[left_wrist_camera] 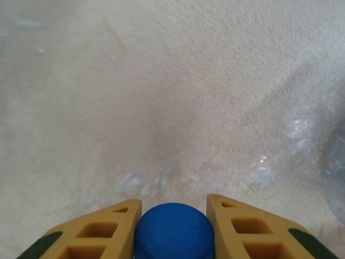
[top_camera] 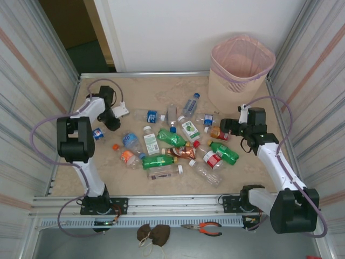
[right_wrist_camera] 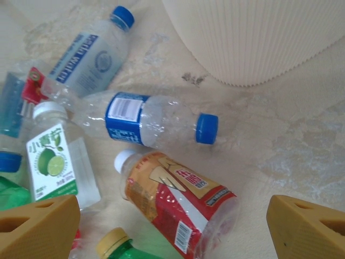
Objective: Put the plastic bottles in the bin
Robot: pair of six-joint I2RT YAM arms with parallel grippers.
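Because the left wrist camera sits so close, the bottle under the blue cap is cut off, and the table past it looks blurry. The left gripper is squeezed shut on that blue cap from both sides. The right gripper has its fingers wide apart and holds nothing. A bottle with a red and gold label lies on the table between them, and a clear bottle with a blue label lies just past it. The other plastic bottles lie in a heap mid-table. The bin stands in the far right corner, near the right gripper and well apart from the left one.
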